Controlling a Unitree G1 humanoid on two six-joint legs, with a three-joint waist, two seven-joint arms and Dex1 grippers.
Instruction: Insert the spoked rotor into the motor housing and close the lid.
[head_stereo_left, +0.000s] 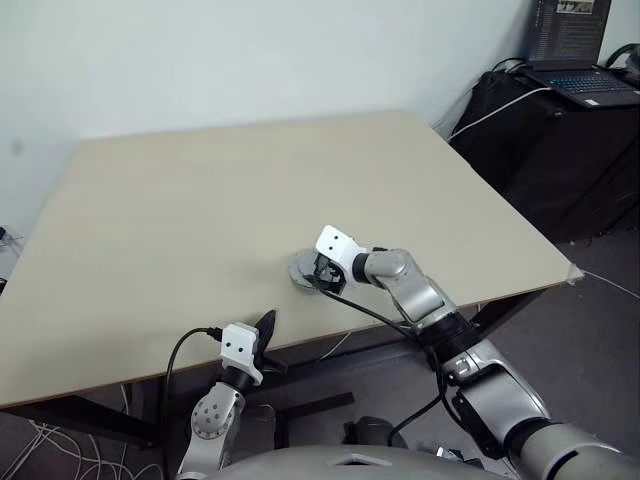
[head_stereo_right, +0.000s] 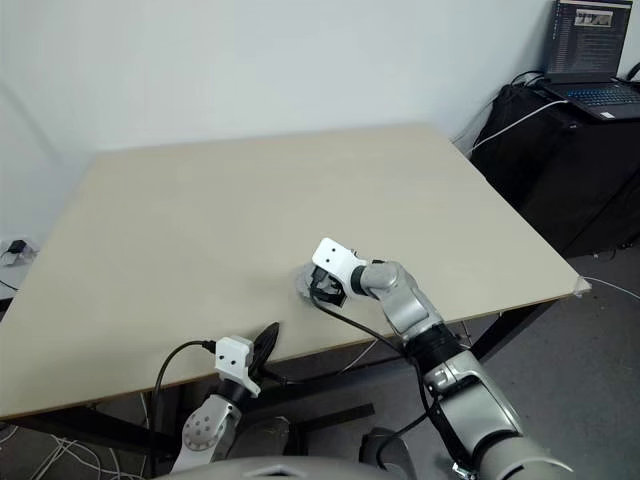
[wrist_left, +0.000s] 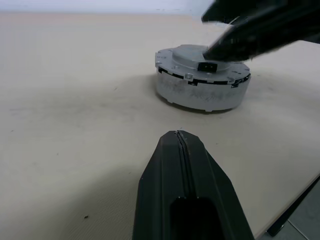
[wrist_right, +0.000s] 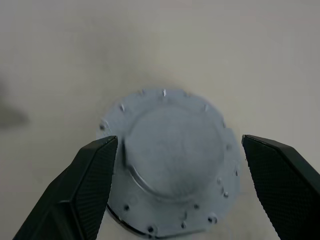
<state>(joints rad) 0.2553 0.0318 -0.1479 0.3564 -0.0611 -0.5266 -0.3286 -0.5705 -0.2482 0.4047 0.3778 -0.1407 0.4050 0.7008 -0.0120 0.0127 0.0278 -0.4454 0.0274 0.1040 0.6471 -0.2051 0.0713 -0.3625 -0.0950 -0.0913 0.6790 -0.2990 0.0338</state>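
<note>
Pale-grey lid (wrist_right: 175, 165) seated on housing (wrist_left: 200, 95), near front edge of tan surface (head_stereo_left: 200, 200). Right pincer (wrist_right: 179, 187): wide, straddling lid, holding nothing. Left pincer (wrist_left: 179, 145): shut, empty, nearby. Risk, judged: a finger catching the rim on withdrawal could unseat lid.

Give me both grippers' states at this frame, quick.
Left gripper: shut, empty, near the table edge.
Right gripper: open, fingers either side of the lid, not gripping it.
</note>
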